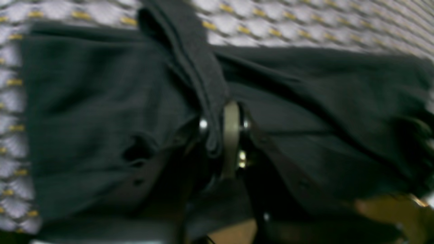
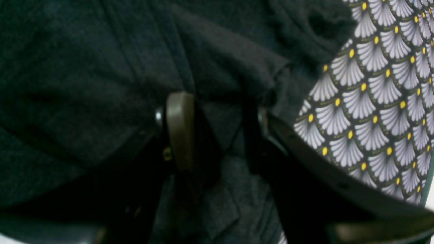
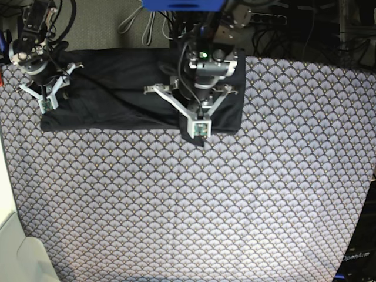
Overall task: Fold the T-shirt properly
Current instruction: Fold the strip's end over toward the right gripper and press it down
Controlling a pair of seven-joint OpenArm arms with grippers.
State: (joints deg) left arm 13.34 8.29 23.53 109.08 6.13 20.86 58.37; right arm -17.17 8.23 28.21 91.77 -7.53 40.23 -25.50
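Now: L gripper pinched shut on T-shirt fold; R gripper jaws half-open, straddling shirt fabric on tablecloth.

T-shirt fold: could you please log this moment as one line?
T-shirt: folded band at tablecloth far edge | left gripper: shut on T-shirt fold | right gripper: jaws apart, fabric between

T-shirt on tablecloth's far edge

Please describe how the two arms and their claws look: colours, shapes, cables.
Both arms have dark bodies with black cables. Pale grey V-shaped brackets sit at the left claw and right claw. Wrist views show black fingers with olive pads.
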